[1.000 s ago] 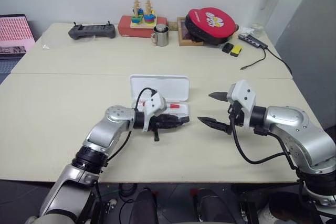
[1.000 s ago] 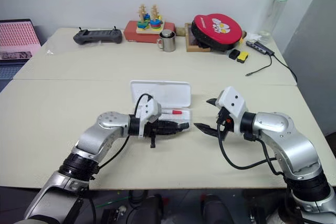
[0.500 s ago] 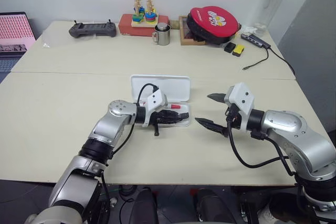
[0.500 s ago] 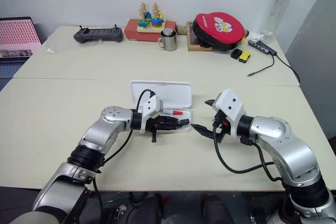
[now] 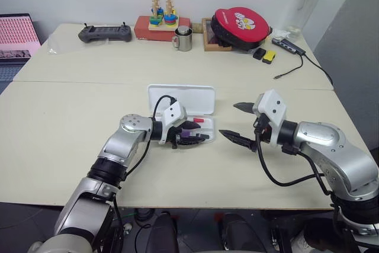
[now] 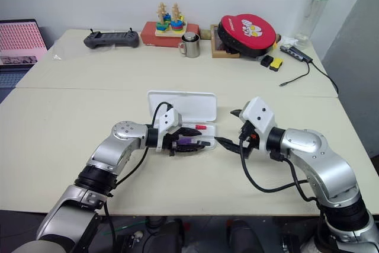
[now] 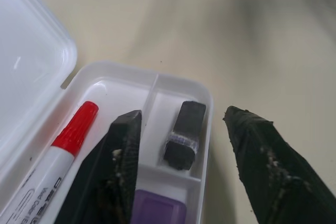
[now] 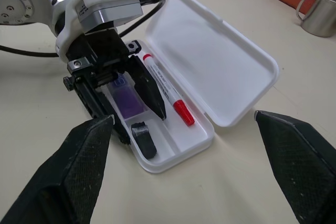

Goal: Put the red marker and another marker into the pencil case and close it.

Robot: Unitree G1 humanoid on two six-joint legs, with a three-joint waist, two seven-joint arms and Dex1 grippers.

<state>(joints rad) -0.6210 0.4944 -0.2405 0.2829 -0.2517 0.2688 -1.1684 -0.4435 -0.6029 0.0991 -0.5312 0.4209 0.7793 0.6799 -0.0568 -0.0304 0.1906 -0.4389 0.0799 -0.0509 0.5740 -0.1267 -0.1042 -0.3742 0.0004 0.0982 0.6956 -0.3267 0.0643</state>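
Beige tabletop (image 5: 71,122) bears the open pencil case (image 8: 220,66), lid laid flat on the far side. Inside its tray lie the red marker (image 8: 164,88), the purple marker (image 8: 126,99) and a small black cap-like piece (image 7: 184,134). Left gripper (image 8: 137,109) straddles the purple marker, fingers parted, gripping nothing; head views mostly hide that marker. Right gripper (image 5: 235,121) hovers spread, empty, right of the case.

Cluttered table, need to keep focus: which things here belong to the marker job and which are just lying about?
Job things:
- red marker, in the case
- purple marker, in the case between the open left gripper's fingers
- pencil case, lid open
- right gripper, open

Lying about:
- black piece in the case's end compartment
- controller
- mug
- stacking toy
- red pouch
- bottle
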